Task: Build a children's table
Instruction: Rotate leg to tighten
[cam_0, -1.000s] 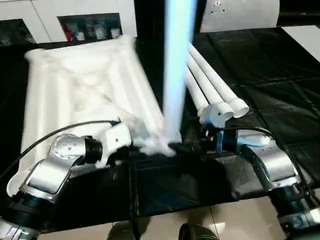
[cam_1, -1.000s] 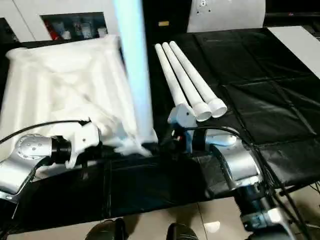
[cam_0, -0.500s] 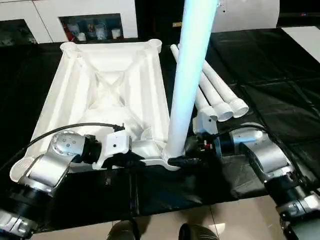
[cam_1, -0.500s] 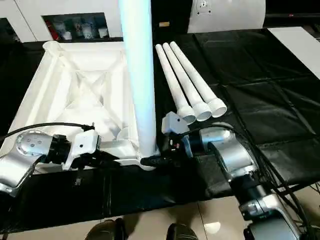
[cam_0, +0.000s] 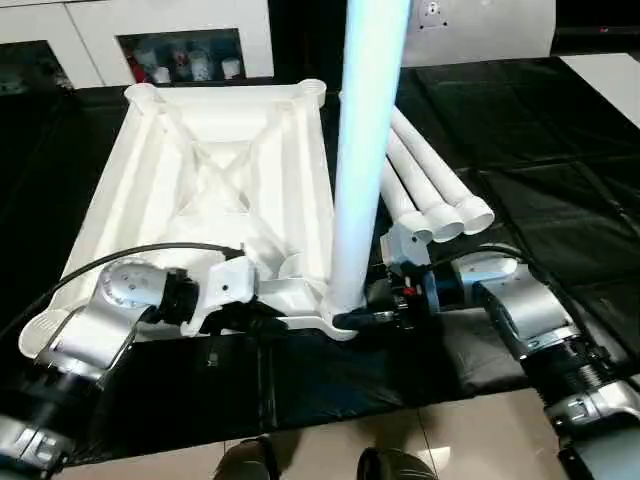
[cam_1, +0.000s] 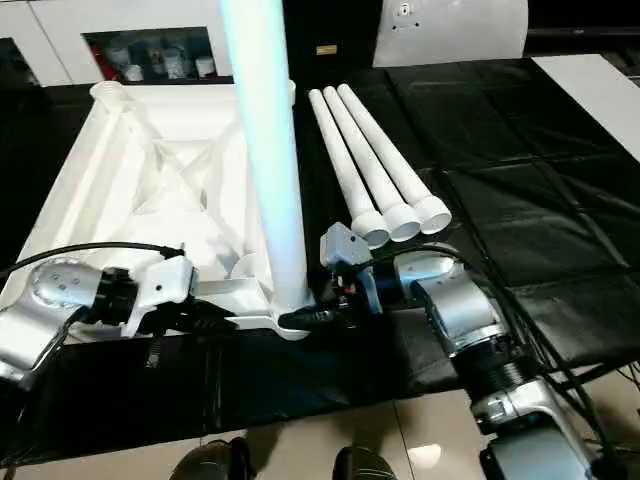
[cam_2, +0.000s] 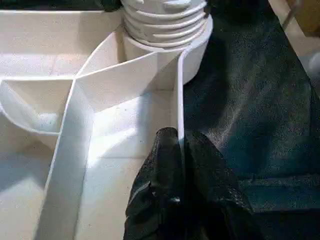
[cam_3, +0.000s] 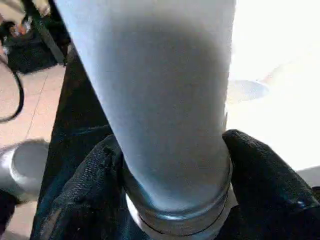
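Note:
The children's table top (cam_0: 312, 170) lies upside down on the black mat, ribs up. One white leg (cam_0: 362, 150) stands upright in its near right corner socket (cam_2: 165, 30). My left gripper (cam_2: 181, 145) is shut on the thin near rim of the top, just left of that socket (cam_0: 268, 318). At the leg's foot, my right gripper (cam_0: 352, 318) has a black finger (cam_3: 87, 185) against each side of the leg (cam_3: 160, 100). Three more legs (cam_0: 432, 185) lie side by side on the mat to the right of the top.
A white cabinet (cam_0: 180, 50) with dark glass-fronted compartments stands behind the mat. A white board (cam_0: 480, 22) leans at the back right. The mat's near edge meets tiled floor, where my feet (cam_0: 390, 465) show.
My right gripper's fingers have come in around the foot of the upright leg. The left gripper keeps its hold on the rim. The table top has steadied.

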